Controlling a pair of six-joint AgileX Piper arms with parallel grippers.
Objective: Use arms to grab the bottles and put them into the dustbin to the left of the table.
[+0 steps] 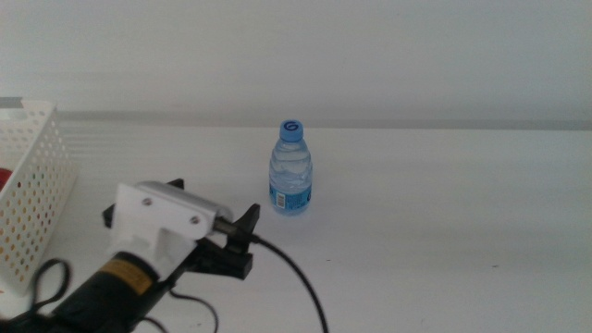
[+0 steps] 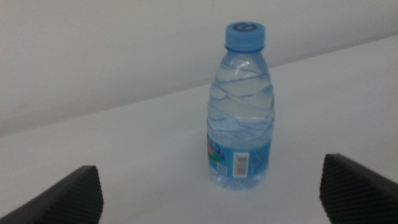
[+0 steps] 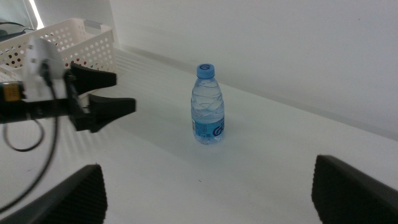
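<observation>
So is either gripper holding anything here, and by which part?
Nothing is held. The left gripper, open, faces the upright water bottle; the right gripper is open too.

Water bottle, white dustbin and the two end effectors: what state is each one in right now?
Water bottle: upright on the table, blue cap on, untouched.
Dustbin: upright at the table's left edge, something red inside.
Left end effector: open, short of the bottle, holding nothing.
Right end effector: open, waiting farther back, holding nothing.

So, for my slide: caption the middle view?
Open left gripper approaches upright water bottle; dustbin at left.
</observation>
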